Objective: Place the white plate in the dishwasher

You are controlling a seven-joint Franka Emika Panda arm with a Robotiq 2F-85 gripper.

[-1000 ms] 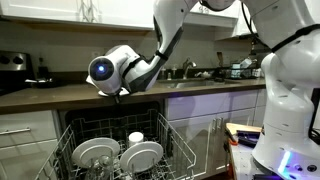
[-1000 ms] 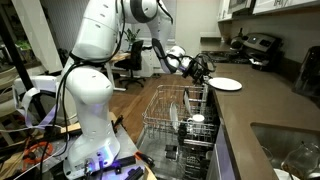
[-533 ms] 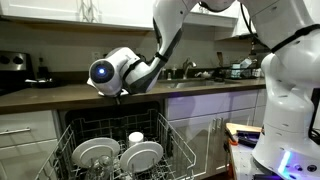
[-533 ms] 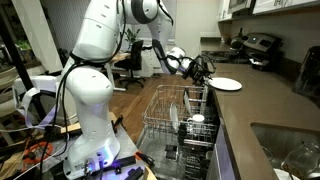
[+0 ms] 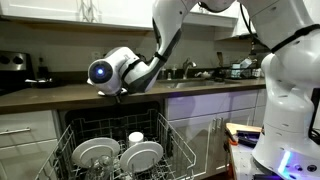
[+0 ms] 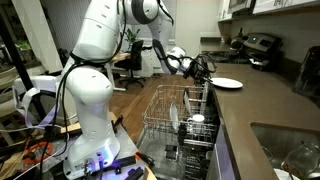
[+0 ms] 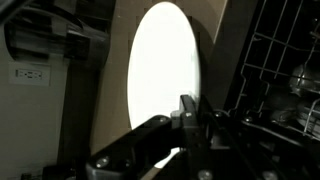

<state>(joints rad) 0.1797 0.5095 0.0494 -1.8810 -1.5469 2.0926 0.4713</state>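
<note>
The white plate point(image 6: 228, 84) lies flat on the dark countertop point(image 6: 262, 105) above the dishwasher. In the wrist view the white plate point(image 7: 165, 65) fills the middle as a bright oval. My gripper point(image 6: 207, 72) is at the plate's near rim, and its fingers point(image 7: 190, 115) are closed close together over that rim. In an exterior view the gripper point(image 5: 121, 93) sits low over the counter and hides the plate. The dishwasher's wire rack point(image 5: 182, 150) is pulled out below, and the rack also shows in an exterior view point(image 6: 158, 122).
The rack holds two white plates point(image 5: 95, 153) point(image 5: 142, 155) and a small white cup point(image 5: 136, 137). A sink point(image 6: 290, 150) lies further along the counter. A stove point(image 6: 255, 45) and clutter stand at the far end. The robot's base point(image 5: 290, 100) stands beside the open dishwasher.
</note>
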